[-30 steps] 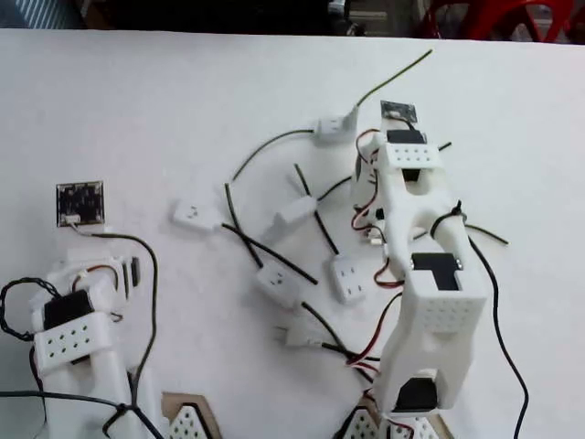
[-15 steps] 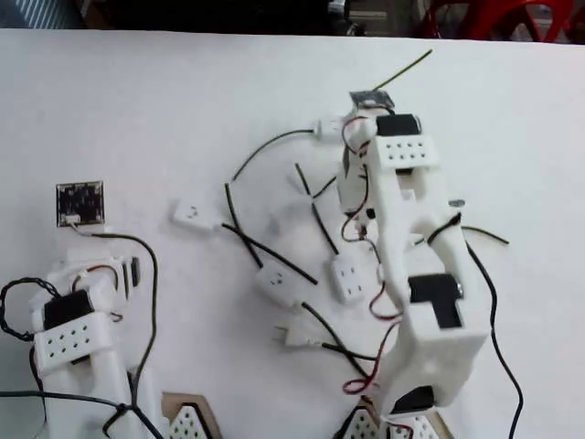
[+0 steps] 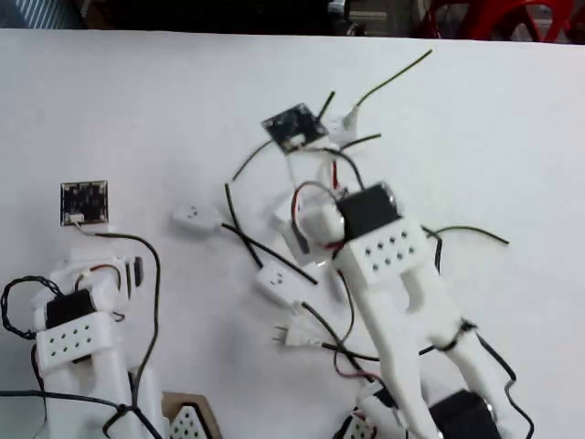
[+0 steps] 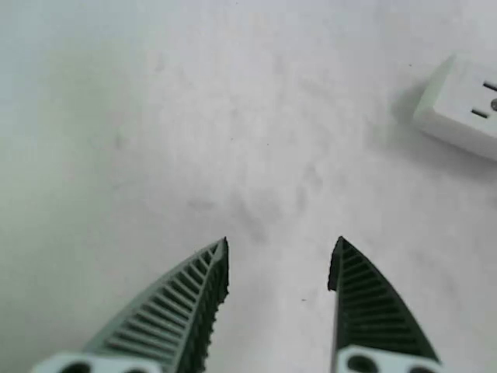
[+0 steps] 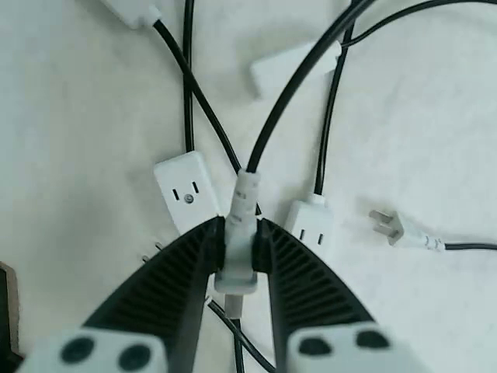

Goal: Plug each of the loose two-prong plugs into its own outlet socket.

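Fingers (image 5: 175,276) on my right gripper (image 5: 241,223) are pinching a white two-prong plug (image 5: 237,272) | left gripper (image 4: 281,241) is gaping, outlet socket (image 4: 462,109) near

Right arm (image 3: 393,265) with plug (image 5: 237,249), farther left.

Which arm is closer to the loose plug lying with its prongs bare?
Right. The right gripper, shut on another plug, hangs just beside the loose plug; the left gripper, open, sits far off across the table by a lone socket.
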Controlling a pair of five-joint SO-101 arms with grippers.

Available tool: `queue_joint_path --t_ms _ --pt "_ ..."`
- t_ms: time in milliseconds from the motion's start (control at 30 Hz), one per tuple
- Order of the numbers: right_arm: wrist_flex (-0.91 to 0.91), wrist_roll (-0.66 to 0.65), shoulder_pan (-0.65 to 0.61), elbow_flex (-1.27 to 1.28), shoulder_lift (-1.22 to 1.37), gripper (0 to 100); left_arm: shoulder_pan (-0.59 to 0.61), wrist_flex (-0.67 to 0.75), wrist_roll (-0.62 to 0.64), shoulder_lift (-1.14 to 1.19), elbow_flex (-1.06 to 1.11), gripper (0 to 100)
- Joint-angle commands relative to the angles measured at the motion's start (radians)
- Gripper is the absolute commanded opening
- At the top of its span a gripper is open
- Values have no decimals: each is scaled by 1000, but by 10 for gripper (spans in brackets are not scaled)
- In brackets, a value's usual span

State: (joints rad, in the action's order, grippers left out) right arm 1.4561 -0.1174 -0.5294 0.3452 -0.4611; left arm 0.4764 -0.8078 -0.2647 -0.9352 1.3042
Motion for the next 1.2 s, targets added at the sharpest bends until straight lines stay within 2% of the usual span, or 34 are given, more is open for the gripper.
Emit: queue_joint_path --t_ms 0,267,433,567,833,1000,1167 --pt "-139 -9 -74 127 -137 17 -18 23 6 -30 -11 218" --pt "-512 -3 -254 370 -314 17 -171 41 11 -31 -150 217" --pt "-671 -2 -294 480 -384 17 -223 40 192 -31 -270 218" --pt "-714 -2 -338 548 -487 17 -237 35 282 -31 -322 218" --pt "-806 -2 -351 686 -644 17 -375 -28 290 -67 -350 218" --pt "-823 -2 -349 729 -659 17 -489 -100 290 -283 -334 218" --pt "-819 0 -349 735 -659 17 -659 -112 285 -530 -213 218"
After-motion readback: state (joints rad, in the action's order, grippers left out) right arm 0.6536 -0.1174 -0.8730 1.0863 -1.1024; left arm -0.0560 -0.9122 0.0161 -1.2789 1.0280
